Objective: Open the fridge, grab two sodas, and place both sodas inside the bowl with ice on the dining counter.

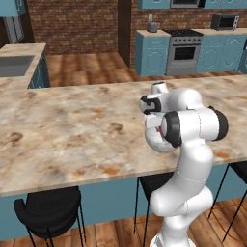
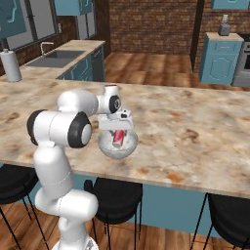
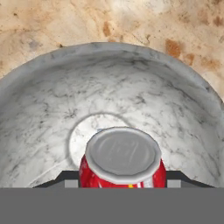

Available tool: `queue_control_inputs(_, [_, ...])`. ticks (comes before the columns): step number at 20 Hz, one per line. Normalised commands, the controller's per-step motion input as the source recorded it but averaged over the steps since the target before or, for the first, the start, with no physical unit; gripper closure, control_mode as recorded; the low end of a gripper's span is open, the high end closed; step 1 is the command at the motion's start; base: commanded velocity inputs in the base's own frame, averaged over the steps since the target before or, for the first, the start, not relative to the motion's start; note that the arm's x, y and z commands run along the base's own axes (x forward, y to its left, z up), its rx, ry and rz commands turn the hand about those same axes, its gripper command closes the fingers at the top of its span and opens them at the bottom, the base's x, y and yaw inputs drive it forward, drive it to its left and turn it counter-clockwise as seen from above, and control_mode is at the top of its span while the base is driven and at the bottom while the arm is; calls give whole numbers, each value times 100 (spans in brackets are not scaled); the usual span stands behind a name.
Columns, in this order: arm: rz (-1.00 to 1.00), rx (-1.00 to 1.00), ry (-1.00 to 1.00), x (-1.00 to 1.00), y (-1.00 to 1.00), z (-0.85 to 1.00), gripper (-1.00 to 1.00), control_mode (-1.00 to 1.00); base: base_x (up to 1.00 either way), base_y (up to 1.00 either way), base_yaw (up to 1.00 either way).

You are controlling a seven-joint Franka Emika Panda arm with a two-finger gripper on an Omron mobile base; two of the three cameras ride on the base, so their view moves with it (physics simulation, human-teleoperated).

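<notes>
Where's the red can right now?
The red can lies tipped between the end effector fingers, down inside the grey bowl on the dining counter; the right base view shows it just in front of the arm.

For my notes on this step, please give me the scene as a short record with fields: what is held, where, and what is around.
gripper: over the bowl, jaws closed on the red can
red can: tipped between the finger tips, pale end showing, inside the bowl's hollow
bowl: pale grey marbled, on the dining counter
dining counter: beige stone with brown blotches
black stools: along the near edge
second soda: not visible in the bowl
</notes>
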Motion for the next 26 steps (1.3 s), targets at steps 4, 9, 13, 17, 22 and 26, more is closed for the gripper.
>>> queue_control_inputs(4, [1,3,0,19,-2,-19,100,-100,0,0,0])
queue_control_inputs(9, [1,2,0,22,-2,-17,100,-100,0,0,0])
queue_control_inputs(13, [1,1,0,22,-2,-18,100,-100,0,0,0])
queue_control_inputs(17, [1,1,0,20,-4,-19,100,-100,0,0,0])
queue_control_inputs(22, [2,2,-1,17,-4,-17,100,-100,0,0,0])
queue_control_inputs(26, [1,1,-10,-14,-11,-10,100,-100,0,0,0])
